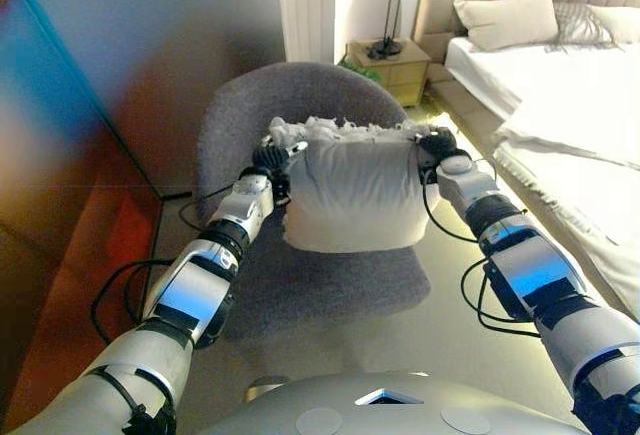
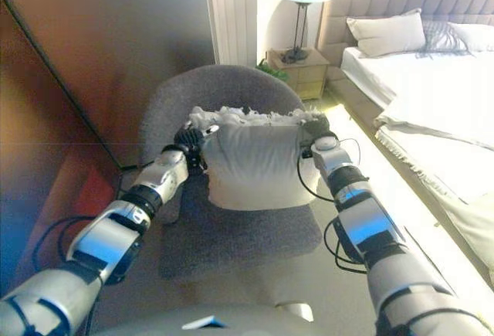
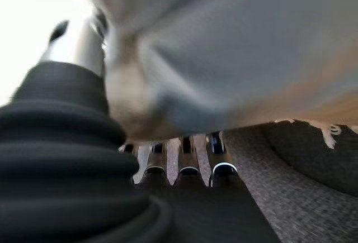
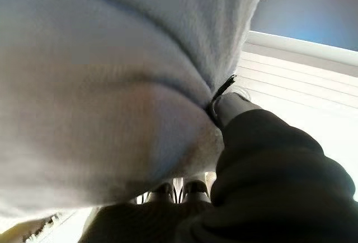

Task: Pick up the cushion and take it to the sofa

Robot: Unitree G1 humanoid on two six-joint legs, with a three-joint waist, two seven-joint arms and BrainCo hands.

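A pale grey cushion (image 1: 350, 195) with a white fringed top edge hangs upright between my two hands, just above the seat of a grey armchair (image 1: 245, 105). My left hand (image 1: 270, 160) grips its upper left corner and my right hand (image 1: 437, 147) grips its upper right corner. In the left wrist view the thumb (image 3: 84, 42) presses into the cushion (image 3: 235, 47) with the fingers (image 3: 190, 165) beneath it. In the right wrist view the thumb (image 4: 235, 106) pinches the cushion (image 4: 100, 86) the same way.
A bed (image 1: 570, 95) with white bedding and pillows runs along the right. A wooden nightstand (image 1: 390, 65) with a lamp (image 1: 395, 5) stands behind the chair. A dark wall panel (image 1: 90, 105) closes off the left side.
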